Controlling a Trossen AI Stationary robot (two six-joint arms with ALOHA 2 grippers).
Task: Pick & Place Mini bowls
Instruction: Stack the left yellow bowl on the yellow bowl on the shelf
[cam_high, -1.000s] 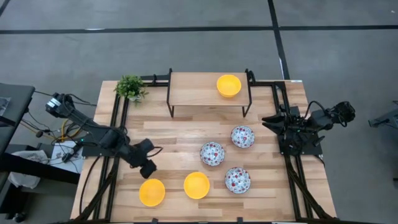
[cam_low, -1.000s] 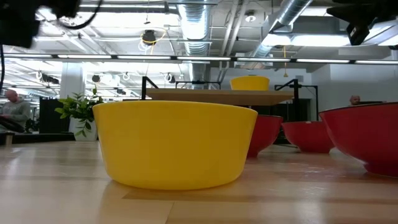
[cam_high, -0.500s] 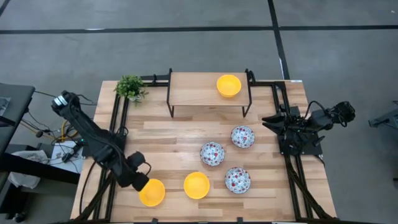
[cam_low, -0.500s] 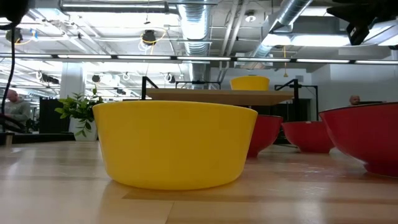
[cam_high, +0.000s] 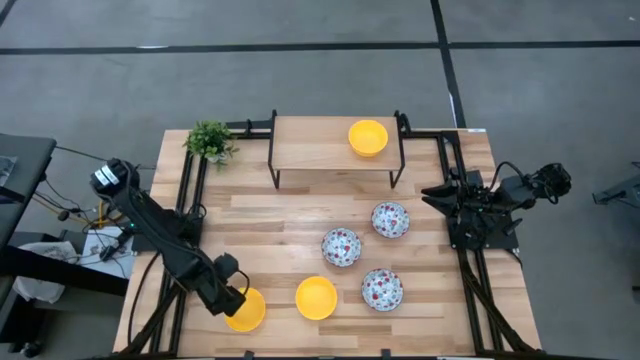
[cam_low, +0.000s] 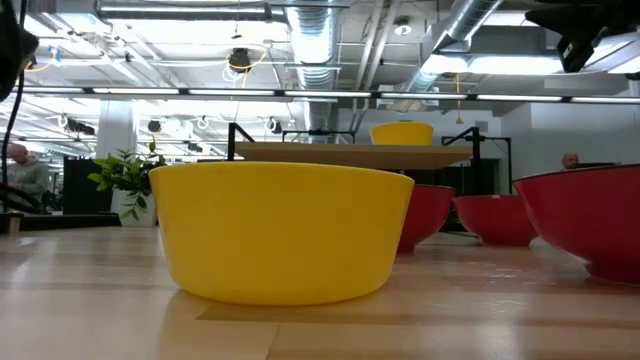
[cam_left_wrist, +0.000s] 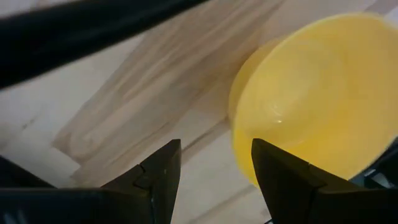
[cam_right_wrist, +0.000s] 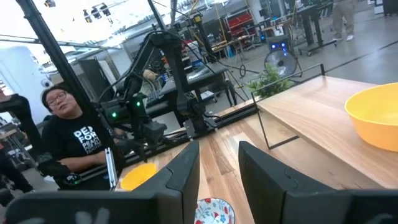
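Three plain yellow mini bowls show: one near the front left (cam_high: 247, 311), one beside it (cam_high: 316, 298), and one on the raised wooden shelf (cam_high: 368, 137). Three floral bowls (cam_high: 341, 247) (cam_high: 390, 219) (cam_high: 382, 289) stand on the table to the right of centre. My left gripper (cam_high: 232, 298) is open at the left rim of the front-left yellow bowl (cam_left_wrist: 317, 93). One of its fingers is over the rim and the other over the bare wood, and no touch shows. My right gripper (cam_right_wrist: 217, 163) is open and empty, and its arm (cam_high: 480, 205) is parked at the table's right edge.
A small green potted plant (cam_high: 210, 142) stands at the far left corner. The wooden shelf (cam_high: 330, 150) on black legs spans the far middle. Black frame rails run along both sides of the table. A person (cam_right_wrist: 68, 143) sits beyond the left side.
My left gripper has moved toward the table's near edge, coming in close against the left side of the front-left yellow bowl. The bowls have stayed where they were.
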